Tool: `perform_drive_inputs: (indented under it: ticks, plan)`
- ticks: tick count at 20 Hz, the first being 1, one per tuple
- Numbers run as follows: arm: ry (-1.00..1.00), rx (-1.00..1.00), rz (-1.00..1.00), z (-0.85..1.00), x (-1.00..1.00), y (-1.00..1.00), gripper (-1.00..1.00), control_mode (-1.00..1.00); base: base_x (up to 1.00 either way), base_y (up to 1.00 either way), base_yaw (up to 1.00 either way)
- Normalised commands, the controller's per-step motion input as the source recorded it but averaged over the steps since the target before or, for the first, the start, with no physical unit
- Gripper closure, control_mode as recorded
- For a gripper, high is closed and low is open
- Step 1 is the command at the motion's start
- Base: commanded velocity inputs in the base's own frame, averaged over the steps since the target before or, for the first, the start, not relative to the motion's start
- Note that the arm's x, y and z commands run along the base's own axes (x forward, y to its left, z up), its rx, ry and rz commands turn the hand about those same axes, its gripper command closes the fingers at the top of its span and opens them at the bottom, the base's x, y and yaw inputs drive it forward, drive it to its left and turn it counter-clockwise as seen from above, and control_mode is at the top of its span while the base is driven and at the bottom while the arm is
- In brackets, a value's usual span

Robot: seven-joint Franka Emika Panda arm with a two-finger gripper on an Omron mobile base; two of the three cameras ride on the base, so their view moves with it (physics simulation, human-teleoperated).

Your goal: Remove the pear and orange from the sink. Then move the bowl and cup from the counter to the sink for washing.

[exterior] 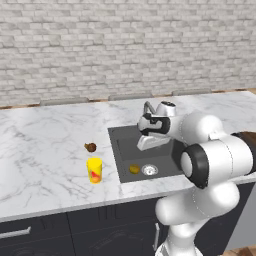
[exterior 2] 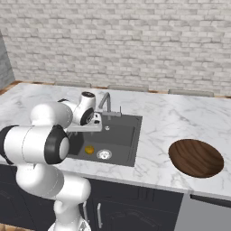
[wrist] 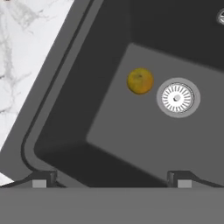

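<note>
I'm looking down along the gripper (wrist: 111, 181) into the sink (wrist: 131, 144), its two dark fingertips (wrist: 39, 180) standing wide apart at the bottom of the view with nothing between them. The orange (wrist: 140, 81) is sitting on the dark basin floor, just beside the round steel drain (wrist: 176, 98) and not quite touching its ring. The marble counter (wrist: 26, 57) is showing at the upper left, running along the sink's rim at a slant.
</note>
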Motion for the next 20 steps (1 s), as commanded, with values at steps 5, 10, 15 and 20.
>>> perform_drive_inputs:
  ticks: [5,10,15,20]
  plan:
    - [-0.04,0.05,0.0,-0.19,0.08,0.0,-1.0,-1.0,0.0,0.0,0.0]
    - [0.0,0.01,0.0,-0.17,0.16,-0.05,-1.0,-1.0,0.0,0.0,0.0]
    - [0.0,0.0,0.0,-0.11,0.21,-0.05,-1.0,-1.0,0.0,0.0,0.0]
    - [0.0,0.01,0.0,-0.16,0.13,-0.01,-1.0,-1.0,0.0,0.0,0.0]
